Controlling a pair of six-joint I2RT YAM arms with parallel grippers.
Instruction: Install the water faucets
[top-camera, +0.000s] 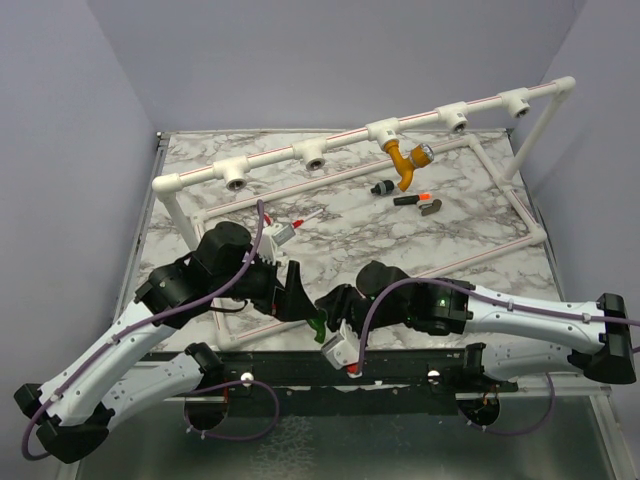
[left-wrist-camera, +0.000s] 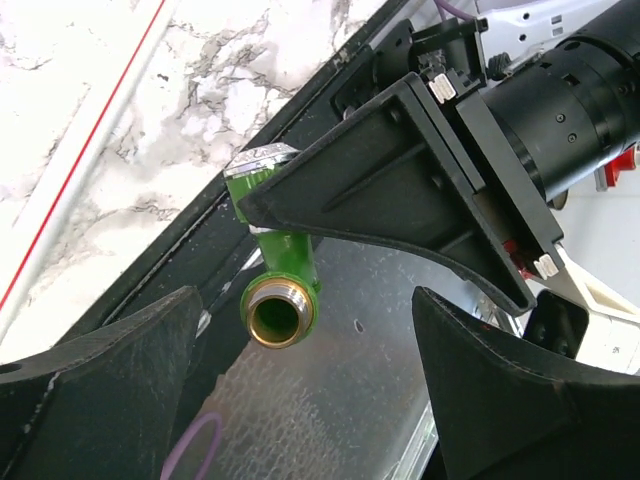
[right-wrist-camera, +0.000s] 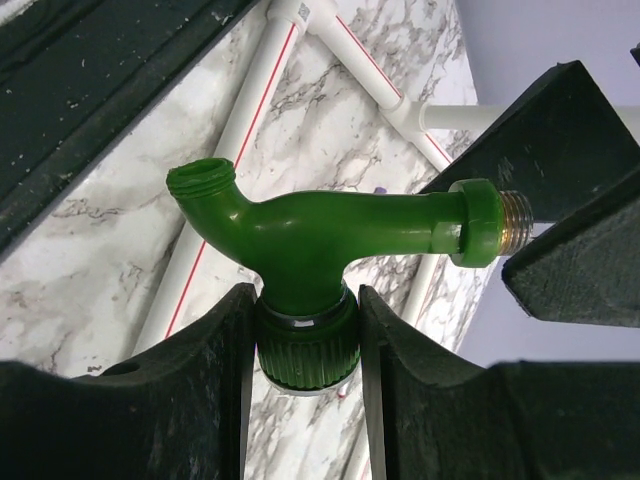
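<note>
Green faucet: the bright green curved plastic faucet hangs in the air over the near edge of the surface, between the two arms. Its brass threaded end points to one side, and its open green spout curls the other way.
Right claw: the right claw is closed tight on the faucet's ribbed green cap, with one black finger pressed to each side of it.
Left claw: the left claw is spread wide. Its fingers stand on either side of the brass threaded end with clear gaps, and it grips nothing.
Orange faucet: the mustard-orange curved plastic faucet hangs from the middle T-socket of the far rail, with its silvery round end turned to the right.
Pipe frame: the white red-striped pipe frame stands across most of the surface. Its other four sockets are bare.
Small parts: a black piece, a black-and-red piece and a brown piece lie close together inside the frame, just in front of the orange faucet.
Surface: the white-and-grey marbled surface carries the frame and the small parts.
</note>
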